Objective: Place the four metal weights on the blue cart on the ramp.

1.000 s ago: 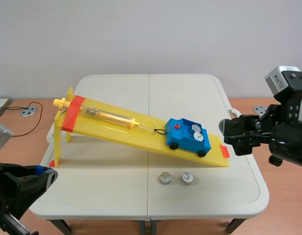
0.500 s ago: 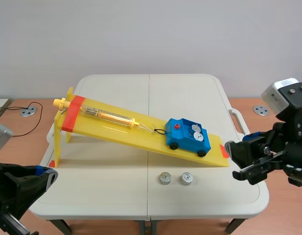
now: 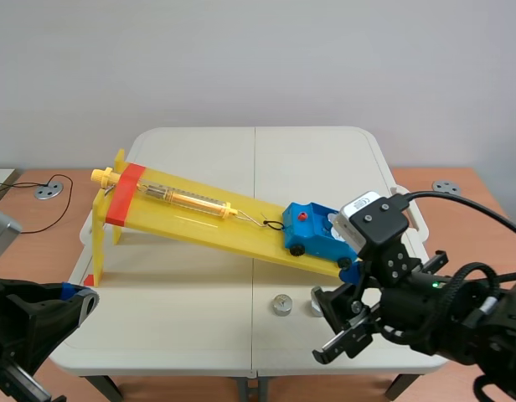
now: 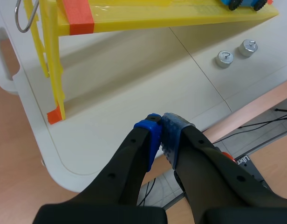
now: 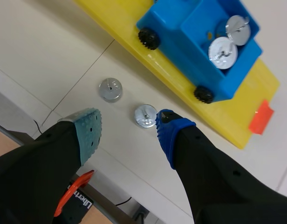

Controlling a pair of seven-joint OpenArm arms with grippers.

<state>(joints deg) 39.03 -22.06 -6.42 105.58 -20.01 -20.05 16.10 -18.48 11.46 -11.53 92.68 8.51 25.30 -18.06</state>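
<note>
Scene: right claw (image 3: 335, 327), off the desk (image 3: 183, 327) edge 1 s ago, now low over right loose weight (image 3: 314, 299); left loose weight (image 3: 281, 305) beside. L wrist: left claw (image 4: 161, 135) clenched, empty, by desk corner. R wrist: right claw released, straddling that weight; blue cart (image 5: 199, 42) on ramp (image 5: 232, 116) holds 2 weights (image 5: 222, 51), so 3rd pick looks next.

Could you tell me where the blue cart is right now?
The blue cart sits at the low, right-hand end of the yellow ramp in the scene view, just beyond the open right gripper and the two loose weights.
</note>
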